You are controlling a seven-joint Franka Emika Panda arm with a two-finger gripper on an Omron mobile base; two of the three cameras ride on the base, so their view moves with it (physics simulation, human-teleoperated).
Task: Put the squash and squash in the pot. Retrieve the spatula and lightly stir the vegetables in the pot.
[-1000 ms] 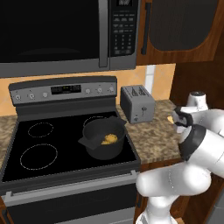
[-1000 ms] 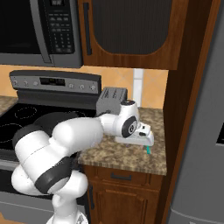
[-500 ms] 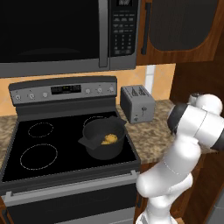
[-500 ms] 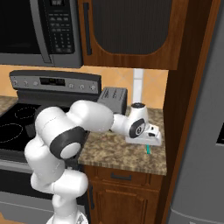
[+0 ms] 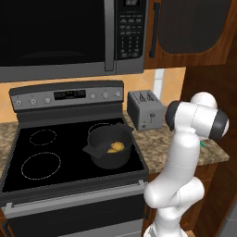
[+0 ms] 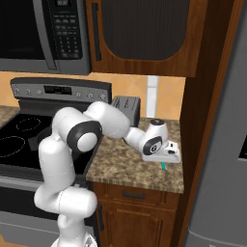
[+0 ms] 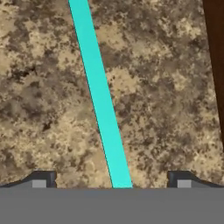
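The dark pot [image 5: 110, 149] stands on the stove's front right burner, with yellow squash [image 5: 115, 147] pieces lying inside it. The spatula [image 7: 101, 100] lies flat on the granite counter, and its teal handle runs lengthwise through the hand view. My gripper [image 7: 111, 179] is open and low over that handle, with one fingertip [image 7: 43, 178] on each side and neither touching it. In the right base view the gripper [image 6: 168, 160] points down near the counter's right end, and a short teal piece of the spatula [image 6: 163, 166] pokes out beneath it. My arm hides the hand in the left base view, where a teal tip of the spatula [image 5: 202, 144] shows.
A silver toaster [image 5: 146, 110] sits at the back of the counter [image 6: 130, 166], left of the hand. A dark wooden cabinet side [image 6: 207, 120] rises right beside the gripper. The black stove [image 5: 46, 157] and the microwave [image 5: 69, 37] above it lie to the left.
The arm has stayed stretched out over the counter's right end. The hand has shifted slightly right and down over the spatula handle, with the jaws still open.
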